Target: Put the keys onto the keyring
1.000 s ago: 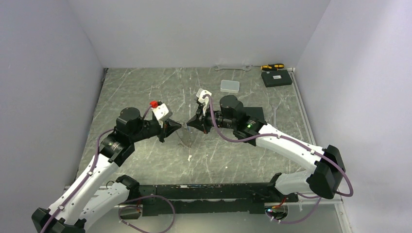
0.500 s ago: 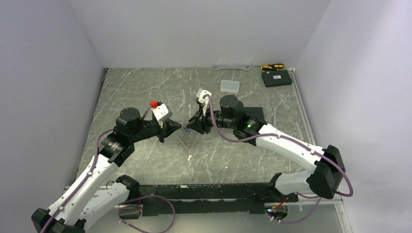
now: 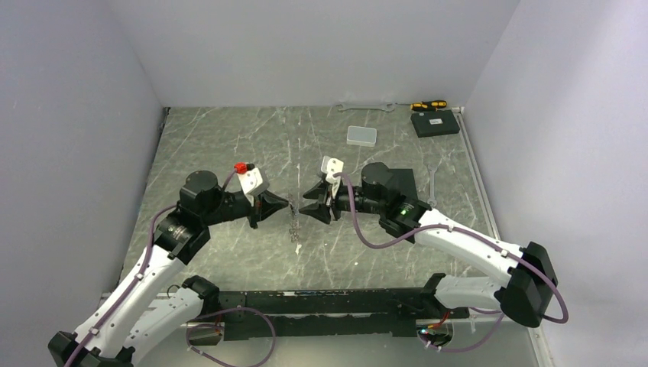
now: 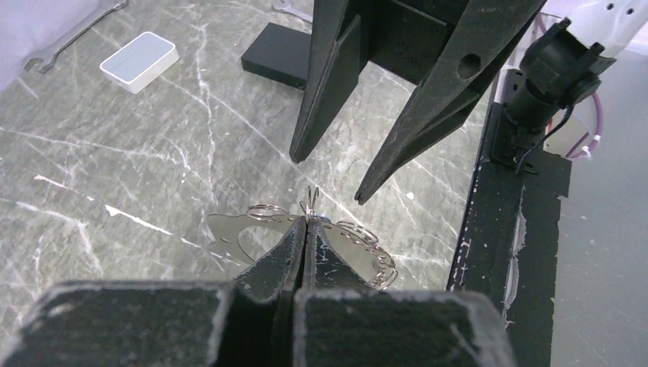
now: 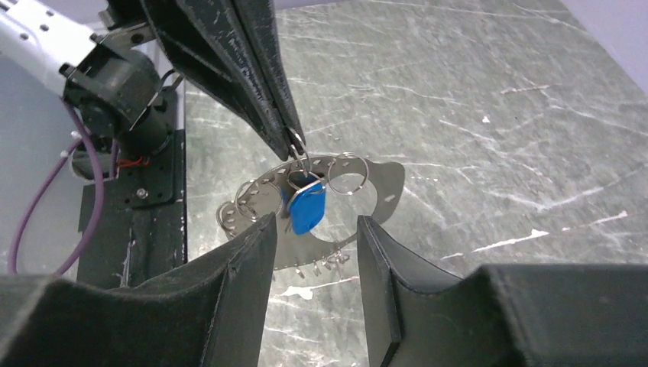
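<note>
- Fingers (image 4: 284, 252) of the left gripper (image 4: 308, 223) are pressed together. Their tips pinch a small wire ring of the keyring (image 5: 378, 177), which hangs from them above the surface (image 3: 229, 145).
- Fingers (image 5: 237, 283) of the right gripper (image 5: 315, 220) are spread. They stand just beside the keyring, right of it, and nothing sits between the pads.
- Keyring: a flat shiny curved band carrying several small wire loops, held between the two grippers at mid-table.
- Blue key (image 5: 307, 208): hangs from the pinched ring in front of the band.
- Small pale piece (image 3: 297, 246): lies on the surface just near of the keyring and is too small to identify.
- Surface: grey-green stone pattern with white veins and a matt finish.
- Walls (image 3: 321, 46): plain pale panels that close the left, far and right sides.
- Far edge: a wrench (image 3: 365, 106) and a yellow-and-black screwdriver (image 3: 428, 105), with a black box (image 3: 435, 123) at the far right.
- Clear box (image 3: 361, 135): rests far of the right gripper.
- Second wrench (image 3: 432, 180): lies at the right edge.
- Black rail (image 3: 328, 302): runs along the near edge.
</note>
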`<state>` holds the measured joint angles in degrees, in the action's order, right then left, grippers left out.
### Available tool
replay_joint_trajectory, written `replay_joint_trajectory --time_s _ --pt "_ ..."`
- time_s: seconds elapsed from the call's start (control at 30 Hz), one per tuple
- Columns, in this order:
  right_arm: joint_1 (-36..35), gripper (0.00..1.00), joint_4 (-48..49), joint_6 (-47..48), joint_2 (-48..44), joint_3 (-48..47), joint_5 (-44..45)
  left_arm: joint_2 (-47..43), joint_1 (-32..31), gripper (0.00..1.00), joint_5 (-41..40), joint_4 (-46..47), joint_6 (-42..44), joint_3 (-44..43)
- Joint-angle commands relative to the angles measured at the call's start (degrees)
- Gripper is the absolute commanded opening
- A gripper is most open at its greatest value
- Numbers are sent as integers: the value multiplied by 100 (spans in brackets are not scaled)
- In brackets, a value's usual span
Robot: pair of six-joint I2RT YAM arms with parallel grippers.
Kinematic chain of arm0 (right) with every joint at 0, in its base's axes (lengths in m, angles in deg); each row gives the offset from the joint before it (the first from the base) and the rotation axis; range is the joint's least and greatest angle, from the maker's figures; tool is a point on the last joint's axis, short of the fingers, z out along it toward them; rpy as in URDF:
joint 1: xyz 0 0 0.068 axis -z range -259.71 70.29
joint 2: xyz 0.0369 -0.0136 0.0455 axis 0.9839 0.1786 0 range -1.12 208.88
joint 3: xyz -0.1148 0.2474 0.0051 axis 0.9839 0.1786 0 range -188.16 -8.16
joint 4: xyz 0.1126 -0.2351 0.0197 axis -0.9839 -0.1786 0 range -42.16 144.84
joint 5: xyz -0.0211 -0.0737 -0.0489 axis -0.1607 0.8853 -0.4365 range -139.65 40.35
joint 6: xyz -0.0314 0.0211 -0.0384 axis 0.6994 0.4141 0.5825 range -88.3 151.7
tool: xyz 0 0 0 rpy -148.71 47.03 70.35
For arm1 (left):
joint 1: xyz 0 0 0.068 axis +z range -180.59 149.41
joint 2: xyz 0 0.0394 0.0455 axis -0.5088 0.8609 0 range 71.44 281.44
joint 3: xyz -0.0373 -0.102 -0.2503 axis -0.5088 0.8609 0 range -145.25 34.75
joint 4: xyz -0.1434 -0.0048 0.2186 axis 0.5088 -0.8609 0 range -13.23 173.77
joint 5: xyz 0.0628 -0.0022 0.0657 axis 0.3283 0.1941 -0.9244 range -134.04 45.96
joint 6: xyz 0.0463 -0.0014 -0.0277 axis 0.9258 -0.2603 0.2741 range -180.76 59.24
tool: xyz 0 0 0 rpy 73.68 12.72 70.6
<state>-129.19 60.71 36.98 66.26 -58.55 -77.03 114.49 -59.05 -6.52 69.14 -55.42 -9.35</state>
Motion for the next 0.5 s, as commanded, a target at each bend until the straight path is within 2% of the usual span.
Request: replay_joint_trajectory --time_s 0.0,0.47 --pt "25 46 684 306 -131 116 -498 -115 15 0 441 369 90 -141" --pt "19 41 465 336 0 -235 -1112 -69 15 0 805 426 37 -126"
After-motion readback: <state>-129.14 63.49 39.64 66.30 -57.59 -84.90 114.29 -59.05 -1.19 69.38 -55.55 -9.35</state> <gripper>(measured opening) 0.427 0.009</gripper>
